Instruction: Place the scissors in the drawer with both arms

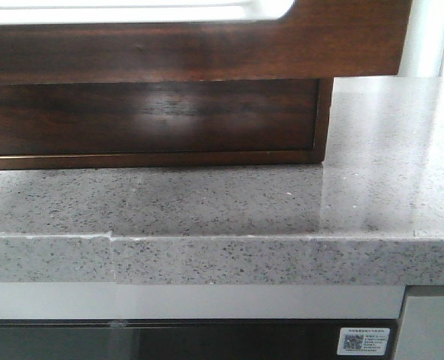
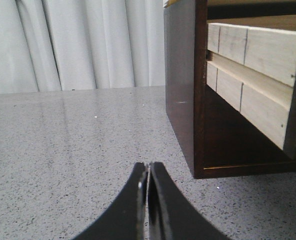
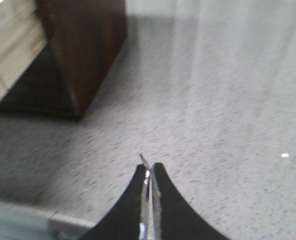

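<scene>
The left gripper, pressing its jaws fully together with nothing between them, and the right gripper (image 3: 149, 172), holding a thin metallic item, are hovering low over the speckled grey table (image 1: 229, 206), while the dark-brown drawer (image 1: 207, 45) is sitting at the cabinet's (image 2: 180, 85) top, overhanging the recessed panel below.

Kitchen-like room, speckled stone countertop (image 1: 207, 210), curtains (image 2: 73, 45) (white)

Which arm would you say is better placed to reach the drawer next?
Probably left: the left gripper sits close to the cabinet holding the drawer; the right gripper looks farther from it.
</scene>
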